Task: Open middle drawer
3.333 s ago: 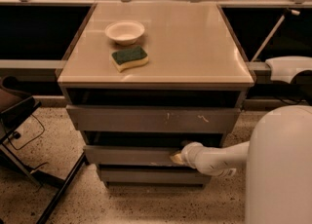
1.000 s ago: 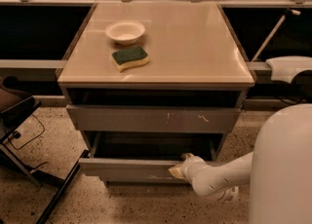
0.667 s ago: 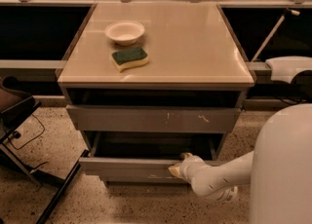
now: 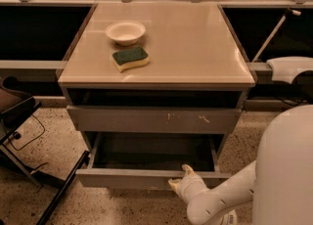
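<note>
Camera view: our gripper [image 4: 182, 179] sits on the front edge of the middle drawer [image 4: 122, 177], right of centre; we cannot tell its grip. Drawer stands well out under the bench [image 4: 195, 48]; we judge release comes next.

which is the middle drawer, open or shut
Open: the middle drawer is pulled out past the scratched drawer front above, its inside exposed. The gripper sits at its front edge, right of centre.
</note>
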Robot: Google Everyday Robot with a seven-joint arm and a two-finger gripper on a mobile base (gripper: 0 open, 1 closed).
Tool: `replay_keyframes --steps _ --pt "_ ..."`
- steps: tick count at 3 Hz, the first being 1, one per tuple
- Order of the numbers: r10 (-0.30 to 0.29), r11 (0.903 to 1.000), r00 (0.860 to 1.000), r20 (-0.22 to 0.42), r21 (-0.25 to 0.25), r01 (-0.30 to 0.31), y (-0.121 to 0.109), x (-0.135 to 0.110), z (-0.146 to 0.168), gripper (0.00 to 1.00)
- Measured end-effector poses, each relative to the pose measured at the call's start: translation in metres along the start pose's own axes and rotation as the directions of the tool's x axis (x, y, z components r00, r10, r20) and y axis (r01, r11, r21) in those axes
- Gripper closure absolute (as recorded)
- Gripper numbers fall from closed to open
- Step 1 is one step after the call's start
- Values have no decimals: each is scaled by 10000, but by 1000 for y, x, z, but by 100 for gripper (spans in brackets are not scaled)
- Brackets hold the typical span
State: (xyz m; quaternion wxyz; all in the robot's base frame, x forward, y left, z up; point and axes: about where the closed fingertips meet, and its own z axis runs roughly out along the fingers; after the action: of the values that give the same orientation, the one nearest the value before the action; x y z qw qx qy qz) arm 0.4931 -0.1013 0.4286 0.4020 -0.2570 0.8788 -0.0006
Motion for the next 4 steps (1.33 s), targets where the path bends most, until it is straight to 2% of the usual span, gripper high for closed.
replay_keyframes --steps 1,2,4 --pt "1 10000 10000 0 1 -1 -1 -3 -3 100" --pt "174 9995 9998 -15 270 -173 10 10 -17 100" --pt "183 9994 9998 -16 283 -182 9 7 -20 100"
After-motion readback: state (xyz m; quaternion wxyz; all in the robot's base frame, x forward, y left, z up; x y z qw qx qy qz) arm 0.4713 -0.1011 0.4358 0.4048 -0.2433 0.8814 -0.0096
